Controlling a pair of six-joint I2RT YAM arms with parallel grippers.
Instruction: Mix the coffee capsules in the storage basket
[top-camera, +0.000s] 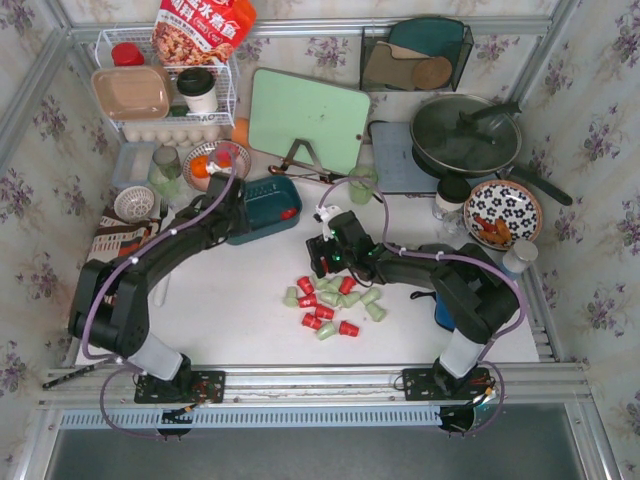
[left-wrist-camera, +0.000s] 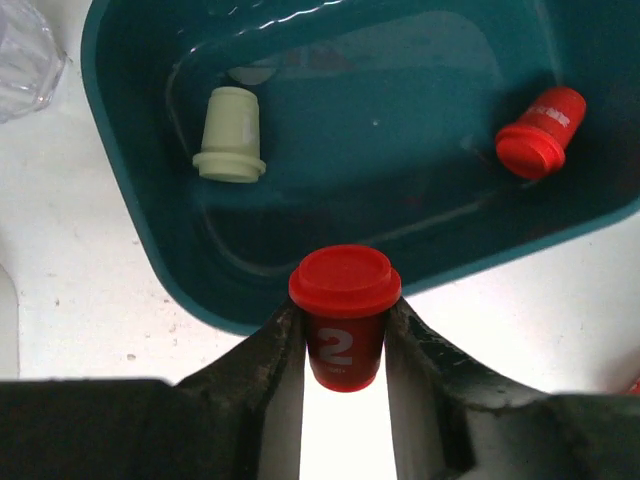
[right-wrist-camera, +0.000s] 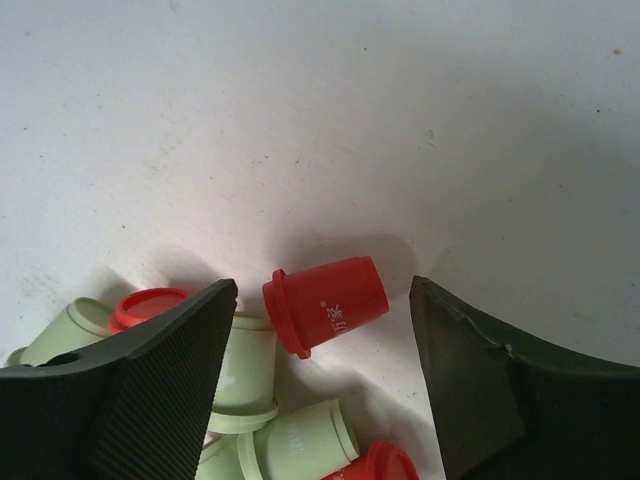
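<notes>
Left wrist view gives us the relation that matters most. The left gripper (left-wrist-camera: 343, 322) is clamped on a red capsule (left-wrist-camera: 344, 300), lid end forward and long axis running along the fingers. The storage basket (left-wrist-camera: 130, 190) lies straight ahead of it. The lid sits about over the basket's near rim, so we judge that a short reach forward should come before any release, or the capsule may land on the rim or outside it. Inside the basket a mint capsule (left-wrist-camera: 232, 135) lies on its side at the left and a second red capsule (left-wrist-camera: 540, 135) at the right, well apart.

At the right wrist, the right gripper (right-wrist-camera: 320, 290) stands open with its jaws on either side of a loose red capsule (right-wrist-camera: 327, 305). This one lies on its side on the table (right-wrist-camera: 300, 120), its long axis running across the gap and its lid toward the finger on the view's left. We judge that closing now would meet its ends, not its flanks. Mint capsules crowd beside that same finger.

From above, the heap of capsules (top-camera: 330, 300) lies nearer the right arm, and the basket nearer the left.
</notes>
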